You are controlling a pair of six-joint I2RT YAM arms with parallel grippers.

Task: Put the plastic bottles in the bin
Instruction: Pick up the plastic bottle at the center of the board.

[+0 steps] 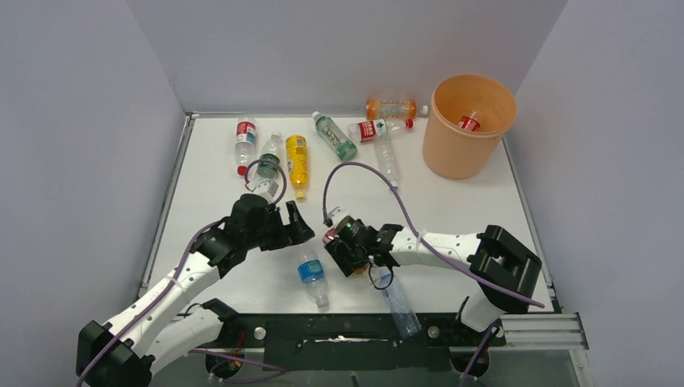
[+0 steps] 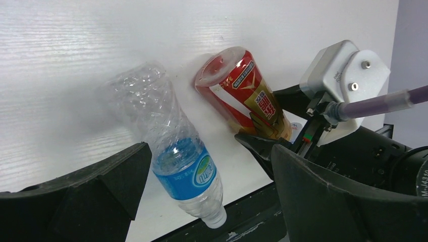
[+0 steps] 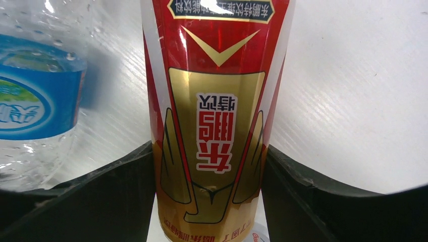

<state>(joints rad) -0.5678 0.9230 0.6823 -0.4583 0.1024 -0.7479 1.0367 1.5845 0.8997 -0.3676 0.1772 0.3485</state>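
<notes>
- Top external view shows you one red-labelled bottle inside the bin at the far right. Nothing else is visible in it.
- About ten plastic bottles lie out on the table: seven along the far side and three near the arms.
- Your right gripper pinches the red-gold bottle by its sides, near centre, low on the table.
- Your left gripper is spread and empty, just beside the blue-labelled bottle.
- By my judgement you've barely begun.
</notes>
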